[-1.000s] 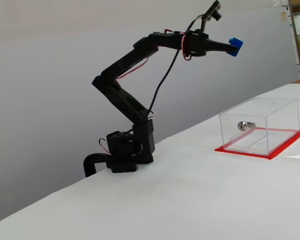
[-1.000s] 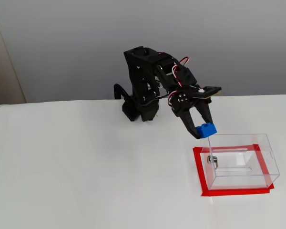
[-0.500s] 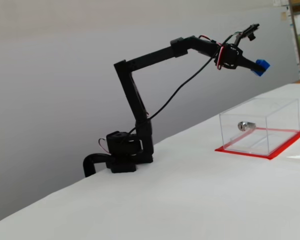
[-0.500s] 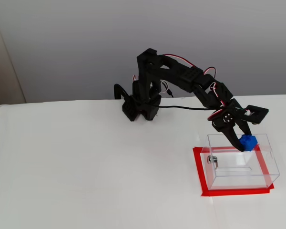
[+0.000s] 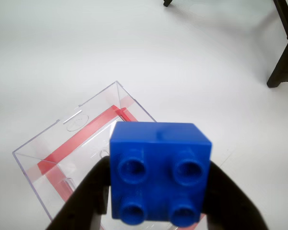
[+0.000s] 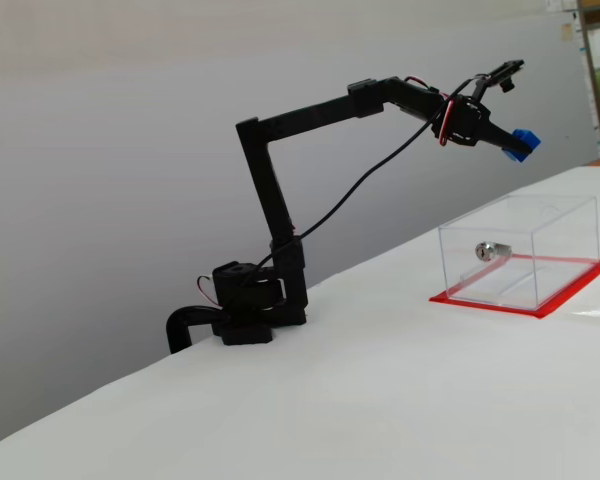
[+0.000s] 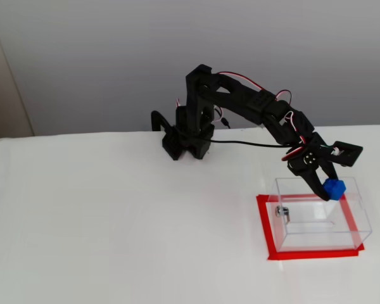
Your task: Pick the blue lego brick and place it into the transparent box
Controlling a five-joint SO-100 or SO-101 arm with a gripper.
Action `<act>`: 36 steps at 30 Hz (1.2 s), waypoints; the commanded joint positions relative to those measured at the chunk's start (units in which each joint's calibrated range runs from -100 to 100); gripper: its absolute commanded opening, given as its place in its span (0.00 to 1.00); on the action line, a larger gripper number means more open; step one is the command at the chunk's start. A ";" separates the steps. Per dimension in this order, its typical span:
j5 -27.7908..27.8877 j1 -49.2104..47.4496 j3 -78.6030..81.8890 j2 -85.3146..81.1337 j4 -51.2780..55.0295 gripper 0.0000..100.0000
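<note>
Pickup done: blue brick (image 5: 159,173) clamped in closed claw (image 7: 328,189) | held high above clear box (image 6: 518,252) | remaining: lowering, release inside | small metal cylinder (image 6: 487,251) noted in box.

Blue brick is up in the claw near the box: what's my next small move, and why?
Probably lower the claw straight down. The blue lego brick hangs high above the transparent box, and the wrist view shows the open top below it, so releasing now risks a bounce.
</note>
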 commanded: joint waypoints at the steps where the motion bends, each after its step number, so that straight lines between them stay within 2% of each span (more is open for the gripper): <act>1: -0.09 -0.12 -1.55 -0.45 -0.14 0.09; 5: -0.98 -0.05 -1.55 -0.45 -0.14 0.11; 10: -0.56 -0.05 -1.55 -0.45 -0.14 0.29; 12: -0.56 -0.05 -1.55 -0.45 -0.14 0.32; 36: -0.51 0.32 -1.55 -0.45 -0.14 0.31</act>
